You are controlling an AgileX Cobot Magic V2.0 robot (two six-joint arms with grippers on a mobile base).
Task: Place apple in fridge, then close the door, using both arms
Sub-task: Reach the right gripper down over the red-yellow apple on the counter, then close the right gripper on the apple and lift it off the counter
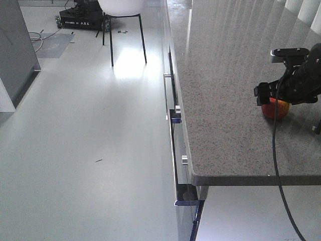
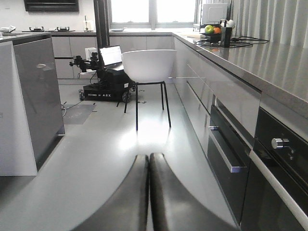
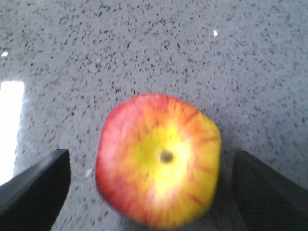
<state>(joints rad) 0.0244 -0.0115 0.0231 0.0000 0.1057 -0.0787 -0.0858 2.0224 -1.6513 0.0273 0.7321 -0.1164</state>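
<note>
Now on the speckled grey surface [image 1: 220, 75], red-and-yellow apple [image 3: 159, 161], stem dimple up, right gripper [image 3: 150, 166] above it, jaws spread wide either side, touching nothing, left gripper [image 2: 148, 192] jaws pressed together, empty.

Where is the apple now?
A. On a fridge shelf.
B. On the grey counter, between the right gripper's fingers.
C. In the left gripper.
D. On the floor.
B: the apple rests on the speckled counter, with the right gripper open and a gap on each side of the fruit.
</note>
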